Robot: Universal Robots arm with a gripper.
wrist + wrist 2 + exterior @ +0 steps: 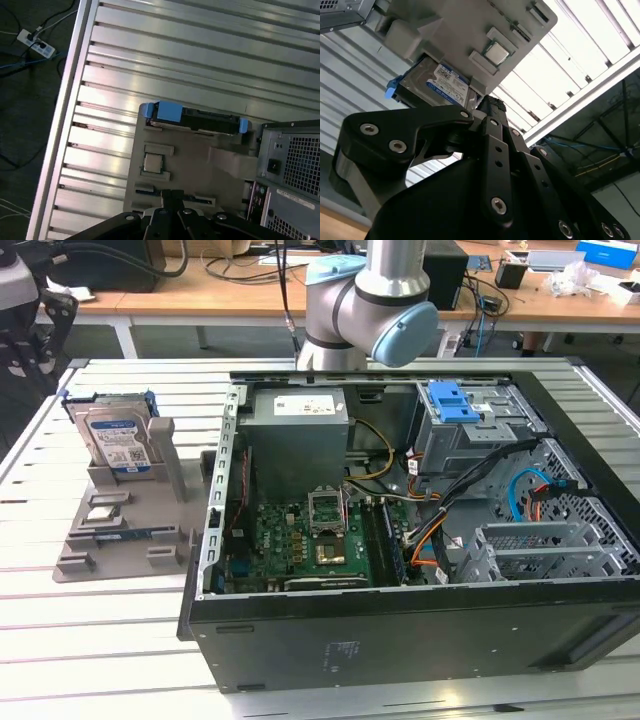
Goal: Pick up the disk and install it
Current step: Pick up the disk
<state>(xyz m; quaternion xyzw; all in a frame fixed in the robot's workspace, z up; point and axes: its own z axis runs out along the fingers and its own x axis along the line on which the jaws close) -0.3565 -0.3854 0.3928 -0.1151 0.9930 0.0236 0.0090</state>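
The disk (118,440) stood upright in a grey holder (130,510) at the left of the exterior view, beside the open computer case (400,540); the print on its white-and-blue label was too small to read. Low in the first wrist view, the gripper (171,196) pointed towards the holder, jaws drawn together on nothing, apart from the disk. The pick-up looked not yet done: a grasp would call for parted jaws straddling the disk's upper edge.

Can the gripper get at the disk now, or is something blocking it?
Probably yes. The disk stands upright in the grey stand, outside the computer case, with its top edge uncovered. The gripper hangs near the stand, with nothing between them.
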